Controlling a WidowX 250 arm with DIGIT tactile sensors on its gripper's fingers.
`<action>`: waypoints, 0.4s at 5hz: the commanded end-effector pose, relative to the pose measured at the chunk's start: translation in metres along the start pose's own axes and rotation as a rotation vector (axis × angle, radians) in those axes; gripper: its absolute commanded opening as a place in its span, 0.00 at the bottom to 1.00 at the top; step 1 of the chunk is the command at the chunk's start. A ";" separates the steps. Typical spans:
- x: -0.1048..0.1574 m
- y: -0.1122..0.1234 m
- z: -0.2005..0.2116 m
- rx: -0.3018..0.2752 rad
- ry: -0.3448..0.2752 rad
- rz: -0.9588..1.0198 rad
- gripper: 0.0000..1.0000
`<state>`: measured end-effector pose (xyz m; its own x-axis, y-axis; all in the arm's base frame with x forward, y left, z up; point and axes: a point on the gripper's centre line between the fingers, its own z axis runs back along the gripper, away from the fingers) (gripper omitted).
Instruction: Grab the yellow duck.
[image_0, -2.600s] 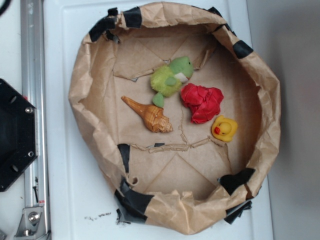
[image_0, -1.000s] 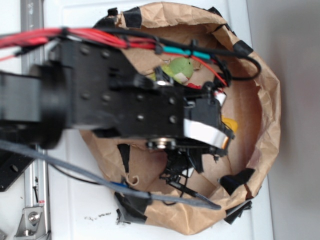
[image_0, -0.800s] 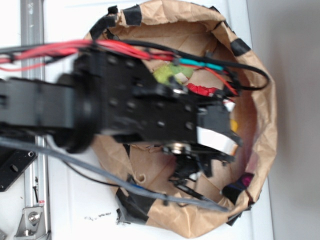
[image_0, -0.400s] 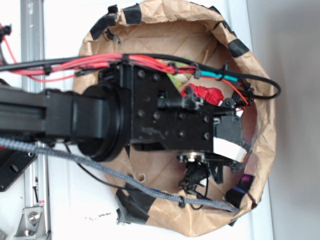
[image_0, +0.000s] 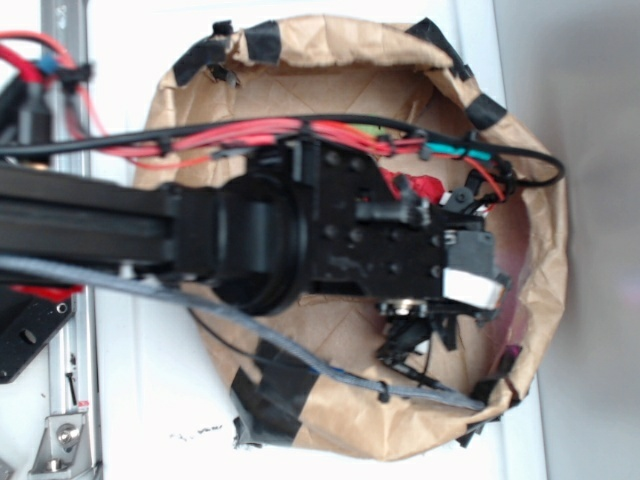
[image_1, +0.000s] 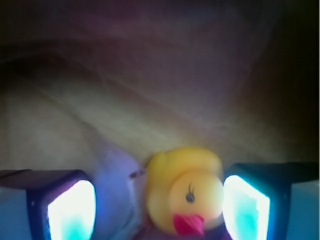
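While the black arm (image_0: 250, 245) is reaching across the crumpled brown paper nest (image_0: 545, 300), the wrist view is showing the yellow duck (image_1: 184, 190) sitting between the two fingers (image_1: 247, 207) of the claw (image_1: 160, 210), nearer the right one. The claw is standing spread apart, not clamping the duck. The nest is lying on a white table (image_0: 150, 400). Black tape (image_0: 265, 375) is patching its rim.

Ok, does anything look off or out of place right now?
Slightly. In the wrist view the yellow duck sits off-centre between the open gripper fingers, close against the right one with a wide gap on the left. The paper bowl is crumpled and taped.
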<state>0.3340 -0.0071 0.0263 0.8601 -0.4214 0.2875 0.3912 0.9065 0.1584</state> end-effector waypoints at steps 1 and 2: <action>-0.007 0.042 -0.007 0.078 0.040 0.086 1.00; -0.007 0.049 0.003 0.113 0.039 0.096 0.00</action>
<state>0.3456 0.0290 0.0292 0.8920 -0.3616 0.2712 0.3074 0.9252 0.2225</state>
